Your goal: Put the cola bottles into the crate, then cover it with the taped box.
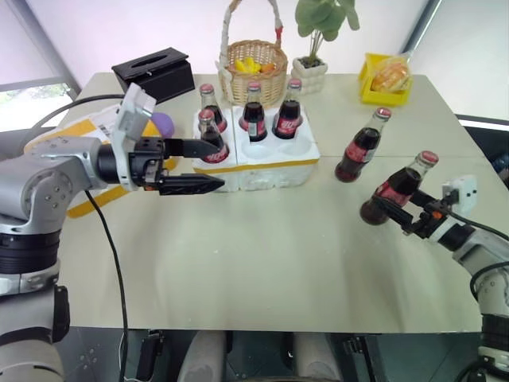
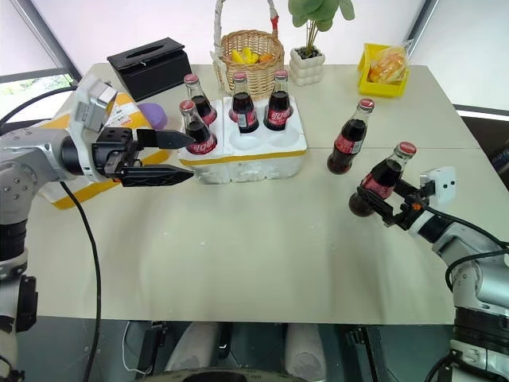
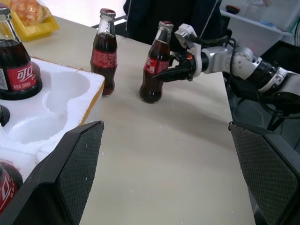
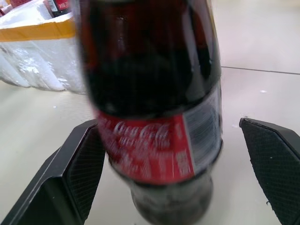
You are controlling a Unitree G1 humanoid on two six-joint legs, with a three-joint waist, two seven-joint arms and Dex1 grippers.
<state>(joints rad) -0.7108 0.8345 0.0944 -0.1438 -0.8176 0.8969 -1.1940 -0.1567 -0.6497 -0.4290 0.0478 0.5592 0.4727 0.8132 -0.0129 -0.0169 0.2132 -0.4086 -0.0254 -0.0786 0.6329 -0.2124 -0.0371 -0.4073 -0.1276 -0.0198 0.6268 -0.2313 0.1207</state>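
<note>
Foam makes up the crate (image 1: pixel 262 163): white, grainy, chipped at the edges, with round wells and a yellow tape strip along its front. I count four cola bottles (image 1: pixel 255 112) standing in it, dark glass with red labels and pink-red caps; the middle and right wells of its front row are bare. Two more bottles stand on the matte pale table (image 1: pixel 262 270) off to the crate's right, well apart from it. The nearer one (image 1: pixel 395 189) sits between the fingers of my right gripper (image 1: pixel 400 212); in the right wrist view one pad (image 4: pixel 89 161) looks to touch the label while the other stands off, so the jaws are spread and I see no clamp. The other loose bottle (image 1: pixel 362 146) is just beyond it. My left gripper (image 1: pixel 203 166) hangs with its textured black fingers wide apart in front of the crate's left end, holding nothing. The taped box (image 1: pixel 94 131) is mostly hidden behind my left arm; I make out yellow bands and a white label
</note>
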